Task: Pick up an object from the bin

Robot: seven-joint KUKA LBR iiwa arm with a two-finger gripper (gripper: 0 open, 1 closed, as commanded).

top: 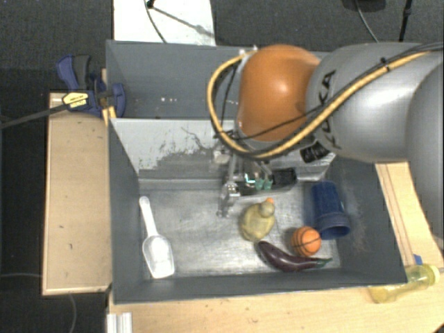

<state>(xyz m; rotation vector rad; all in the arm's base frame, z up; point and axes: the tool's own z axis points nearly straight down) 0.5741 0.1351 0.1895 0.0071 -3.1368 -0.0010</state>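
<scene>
Pincer [225, 201] hangs beside a yellow duck [258, 222].

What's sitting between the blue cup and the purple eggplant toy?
A small orange ball sits there, just above the purple eggplant and below-left of the blue cup, as the camera view shows.

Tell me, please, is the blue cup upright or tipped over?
Tipped: the cup lies on its side, its long wall facing up.
</scene>
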